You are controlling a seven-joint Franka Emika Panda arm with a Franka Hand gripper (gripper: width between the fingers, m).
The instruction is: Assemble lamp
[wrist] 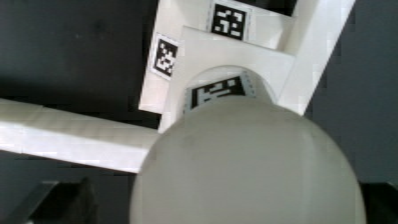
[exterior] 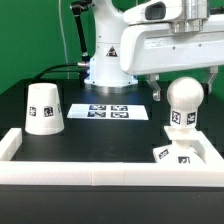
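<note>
Far off to the exterior view's left of the gripper we see the shade, standing on the black table with its wide end down and a tag facing the camera. It is well apart from the fingers and nothing touches it.

Nearer the middle, behind and to the left of the gripper, lies the marker board, flat in front of the arm's white pedestal.

From there the arm reaches across to the right. Its wrist is level and the hand points straight down. The two dark fingers hang wide apart, one on each side of the bulb, and we see a narrow gap between each finger and the round top. The bulb is upright between the fingers, ball end up.

In the wrist view the bulb fills most of the picture, blurred by closeness, and the base shows beyond it.

Just below and in front of the gripper, the base lies in the right-hand corner of the white frame. We see that the bulb touches the base.
</note>
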